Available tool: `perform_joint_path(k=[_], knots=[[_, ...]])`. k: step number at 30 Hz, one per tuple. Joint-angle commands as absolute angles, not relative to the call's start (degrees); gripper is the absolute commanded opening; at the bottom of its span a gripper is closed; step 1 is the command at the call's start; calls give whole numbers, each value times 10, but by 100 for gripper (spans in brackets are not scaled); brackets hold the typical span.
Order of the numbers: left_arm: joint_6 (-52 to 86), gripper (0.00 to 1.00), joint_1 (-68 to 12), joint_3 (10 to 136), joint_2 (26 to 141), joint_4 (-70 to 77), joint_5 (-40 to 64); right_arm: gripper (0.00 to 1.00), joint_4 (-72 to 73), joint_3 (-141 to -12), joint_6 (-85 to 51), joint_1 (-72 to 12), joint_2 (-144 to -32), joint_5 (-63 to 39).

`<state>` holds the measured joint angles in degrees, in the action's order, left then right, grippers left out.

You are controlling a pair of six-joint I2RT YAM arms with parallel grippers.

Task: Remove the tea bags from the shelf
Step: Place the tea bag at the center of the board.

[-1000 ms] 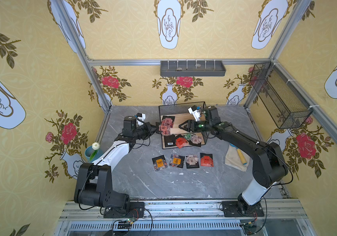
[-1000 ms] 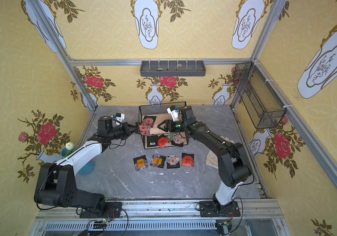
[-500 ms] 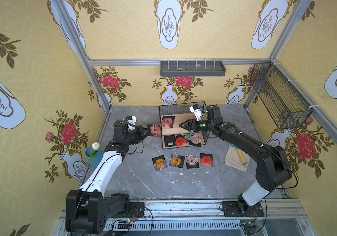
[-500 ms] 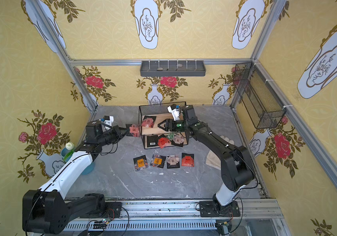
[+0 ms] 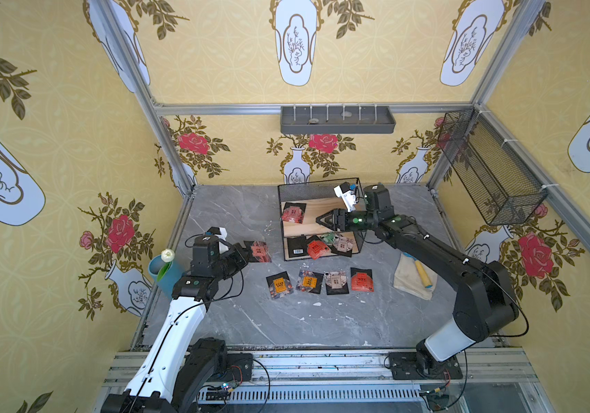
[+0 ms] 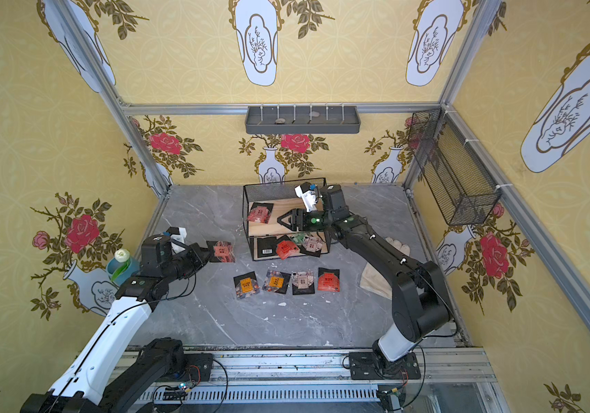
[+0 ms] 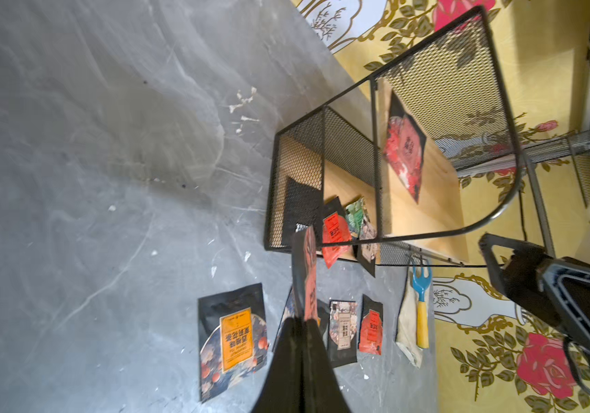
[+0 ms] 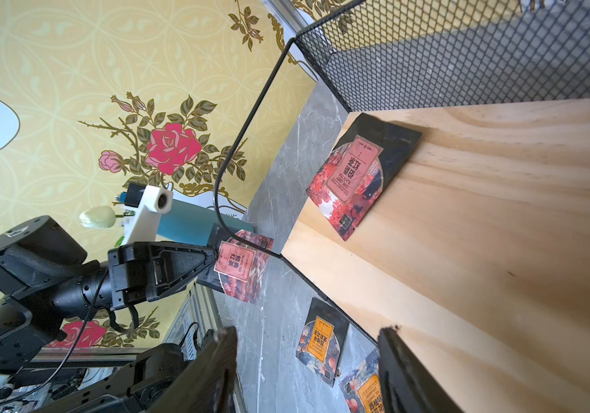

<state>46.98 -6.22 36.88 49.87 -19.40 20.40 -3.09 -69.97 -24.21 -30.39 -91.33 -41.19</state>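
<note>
We have the left gripper [image 5: 247,252] pressed together on the edge of a red tea bag, the held bag [image 5: 259,250]. It sticks out past the fingertips, off the shelf [image 5: 306,229] and just beside its left-arm end. We can't tell whether it touches the surface [image 5: 250,321]. In the left wrist view the held bag [image 7: 306,271] shows edge-on. In the right wrist view it faces the camera [image 8: 238,266], with the left gripper [image 8: 211,259] clamped on one side. The right gripper [image 5: 319,220] is over the upper board with jaws spread and nothing between them. It points at the top bag [image 5: 293,212], a red one lying flat near the board's left-arm end, and is apart from it. The right wrist view confirms this: both fingers [image 8: 222,343] are wide apart and the top bag [image 8: 354,178] lies alone on bare wood. The lower board carries four bags: a black back with barcode [image 5: 297,246], a red one [image 5: 316,248], a green one [image 5: 329,237] and a beige one [image 5: 343,245], the last three overlapping. Four more lie in a row on the surface in front of the shelf: orange [image 5: 279,284], orange [image 5: 309,280], beige [image 5: 336,282], red [image 5: 361,279]. A cloth [image 5: 407,286] with a yellow-handled tool [image 5: 422,273] on it lies near the right arm. A blue cup [image 5: 159,266] stands by the left arm.
</note>
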Motion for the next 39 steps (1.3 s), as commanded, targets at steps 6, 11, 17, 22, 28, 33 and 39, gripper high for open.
perform_joint_path(k=[6,11,17,22,28,33,39], knots=[[497,0,-61,297,451,-253,138,66,-14,-681,-241,-306,-894,-406],[516,0,-62,254,447,-240,118,66,-11,-673,-241,-305,-888,-406],[517,1,-61,225,463,-212,103,66,-9,-668,-243,-305,-885,-407],[517,2,-61,204,494,-188,90,66,-7,-664,-244,-305,-882,-405],[518,8,-61,192,498,-186,79,66,-6,-664,-243,-303,-881,-406],[516,22,-61,193,496,-197,74,66,-4,-664,-244,-303,-881,-406],[520,35,-61,204,473,-234,60,66,-4,-662,-244,-302,-879,-406]])
